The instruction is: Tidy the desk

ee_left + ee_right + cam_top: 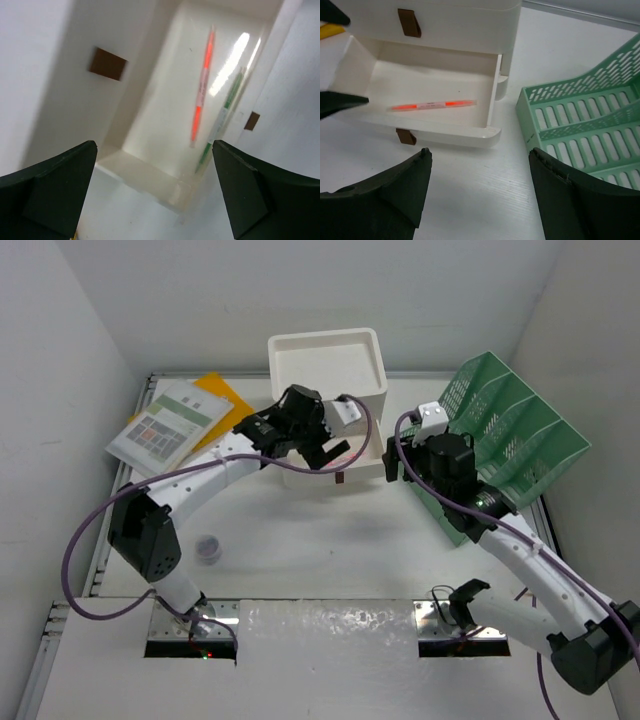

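My left gripper point(332, 454) hangs wide and empty over the open drawer point(445, 132), where an orange pen point(432, 105) lies parallel to the drawer front (a green pen point(225, 112) beside it). My right gripper point(479, 152), also spread and empty, hovers high over the white desk point(330, 560) just before that drawer, probably the handier arm for pushing it shut.

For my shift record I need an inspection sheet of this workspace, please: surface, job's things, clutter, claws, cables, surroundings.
Surface: white desk.
Job's things: drawer unit at the far edge, one drawer pulled open, orange pen inside; green rack on the right; papers lying on a yellow folder, far left.
Clutter: small round cap beside the left arm.
Claws: left claw open over the drawer, empty; right claw open in front of the drawer, empty.
Cables: purple cables looping along both arms.
Surroundings: white walls; nothing else seen.
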`<control>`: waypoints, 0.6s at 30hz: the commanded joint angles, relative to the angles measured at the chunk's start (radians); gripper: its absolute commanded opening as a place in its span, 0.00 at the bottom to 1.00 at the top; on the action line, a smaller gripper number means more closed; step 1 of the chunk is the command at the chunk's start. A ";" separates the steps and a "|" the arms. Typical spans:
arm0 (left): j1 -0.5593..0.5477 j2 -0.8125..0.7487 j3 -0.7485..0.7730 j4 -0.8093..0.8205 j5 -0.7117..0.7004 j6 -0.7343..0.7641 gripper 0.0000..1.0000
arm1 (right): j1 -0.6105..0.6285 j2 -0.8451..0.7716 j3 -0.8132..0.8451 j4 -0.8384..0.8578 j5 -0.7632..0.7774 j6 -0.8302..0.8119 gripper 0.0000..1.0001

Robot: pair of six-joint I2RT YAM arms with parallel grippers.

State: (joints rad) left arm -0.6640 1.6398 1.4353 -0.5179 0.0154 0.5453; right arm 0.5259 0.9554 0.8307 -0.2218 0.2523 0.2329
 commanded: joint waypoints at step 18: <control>0.323 0.179 0.450 0.105 -0.094 -0.403 0.99 | 0.181 0.261 -0.148 0.458 -0.009 0.133 0.32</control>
State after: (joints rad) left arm -0.3737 1.7706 1.8378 -0.4217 -0.0460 0.2050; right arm 0.6285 1.1915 0.6678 0.1223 0.1909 0.4191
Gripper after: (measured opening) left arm 0.991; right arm 0.260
